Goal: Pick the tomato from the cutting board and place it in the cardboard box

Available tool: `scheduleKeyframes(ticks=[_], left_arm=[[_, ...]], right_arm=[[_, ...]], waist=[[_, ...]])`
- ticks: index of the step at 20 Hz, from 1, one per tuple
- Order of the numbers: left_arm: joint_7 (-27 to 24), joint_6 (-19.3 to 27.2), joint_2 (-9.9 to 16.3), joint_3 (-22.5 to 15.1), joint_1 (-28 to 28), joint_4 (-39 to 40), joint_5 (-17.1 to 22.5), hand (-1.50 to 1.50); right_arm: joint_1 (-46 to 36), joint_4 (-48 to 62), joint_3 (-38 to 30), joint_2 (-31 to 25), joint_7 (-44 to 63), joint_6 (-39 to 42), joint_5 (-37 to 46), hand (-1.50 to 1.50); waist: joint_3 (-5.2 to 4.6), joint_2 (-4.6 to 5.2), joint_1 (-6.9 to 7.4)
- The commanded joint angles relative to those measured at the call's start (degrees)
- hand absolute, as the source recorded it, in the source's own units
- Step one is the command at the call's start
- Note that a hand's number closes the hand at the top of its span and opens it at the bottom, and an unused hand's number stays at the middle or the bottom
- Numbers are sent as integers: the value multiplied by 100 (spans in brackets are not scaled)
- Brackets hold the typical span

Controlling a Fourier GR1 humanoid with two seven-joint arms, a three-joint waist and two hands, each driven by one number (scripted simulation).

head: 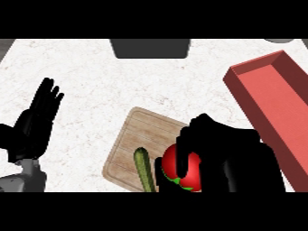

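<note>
Head view — right hand [230, 153] fingers [186, 142] curl round tomato [183, 169].

tomato [181, 168]: you see only its left part — the right hand [230, 153] curls over the rest, and its bottom runs into the lower edge.
cutting board [139, 144]: its right side is hidden under the right hand and its near edge is cut off at the bottom.
green vegetable [143, 169]: you get only the upper length — the lower end is cut off, but it looks like a cucumber.
box [276, 108]: its near end leaves the view at the right and bottom.
dark object [149, 48]: cut by the top edge; you cannot tell what it is.
left forearm [19, 180]: cut off at the bottom.
</note>
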Motion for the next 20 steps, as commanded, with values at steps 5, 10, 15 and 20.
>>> scheduleKeyframes(ticks=[5,10,15,20], left_arm=[[-51,17,-102,-149,79,-51,-97,0],[160,87,-66,-82,-35,-206,-60,0],[261,17,10,-6,-28,-356,40,0],[49,156,-228,-275,183,-405,-224,0]], right_arm=[[-81,112,-2168,-504,-401,856,-899,150],[-132,692,-3153,-1176,-1205,455,-905,150],[417,1531,-3594,-1741,-2239,-291,-842,150],[314,2577,-3913,-2026,-2941,-629,-840,150]], waist=[[5,21,21],[6,29,42],[8,29,45],[7,24,59]])
